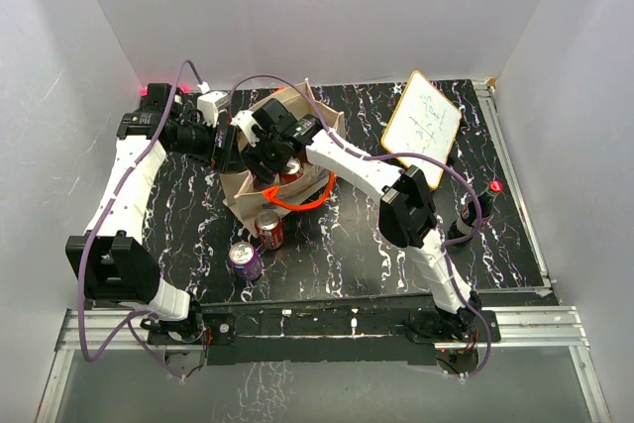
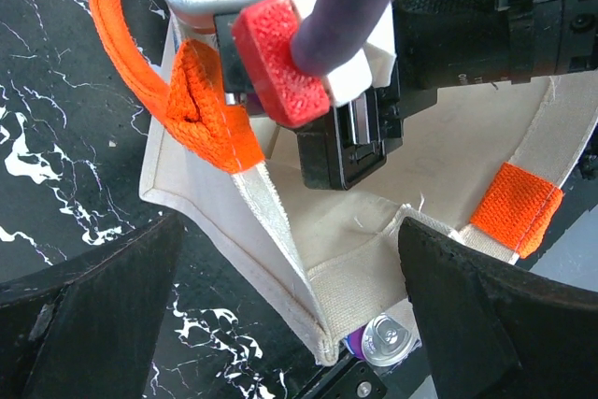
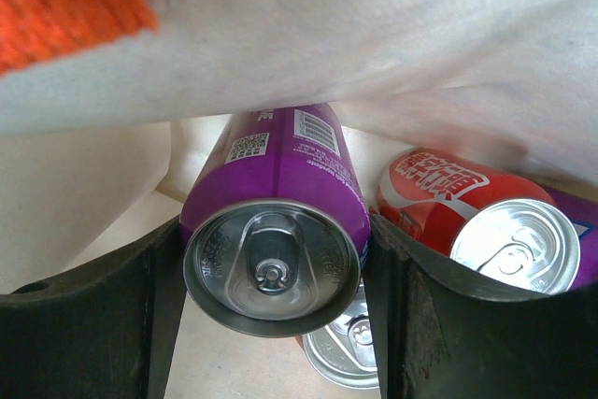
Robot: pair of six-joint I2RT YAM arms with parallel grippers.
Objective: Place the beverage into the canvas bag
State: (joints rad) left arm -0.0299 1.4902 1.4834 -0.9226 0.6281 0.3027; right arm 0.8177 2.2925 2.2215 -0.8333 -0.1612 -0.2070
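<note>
Room is tight around the boxy beige canvas bag (image 1: 246,188) with orange loop handles (image 1: 302,200). Both arms meet at it on the black white-veined tabletop (image 1: 347,240).

The right gripper (image 3: 273,231) reaches in through the bag's mouth. Its two black fingers (image 3: 93,315) clamp the sides of a purple aluminium beverage can (image 3: 280,161). A slack fold of the bag's canvas hangs just over the can. The can's long axis runs along the fingers and deeper into the bag. Its silver pull-tab lid faces back toward the wrist, and its far end is hidden under the fold.

Inside the bag, a red aluminium can (image 3: 439,184) lies just beside the right-hand finger, lid also toward the wrist. Part of another silver can lid (image 3: 341,354) shows beneath the purple can. Together they crowd the space around it.

The left gripper (image 2: 290,231) sits at the bag's left side, its fingers spread wide on either side of a bag corner and clamping nothing.

On the tabletop just in front of the bag stand a second red can (image 1: 269,230) and a second purple can (image 1: 245,260). A white handwritten board (image 1: 421,126) lies well to the bag's right.
</note>
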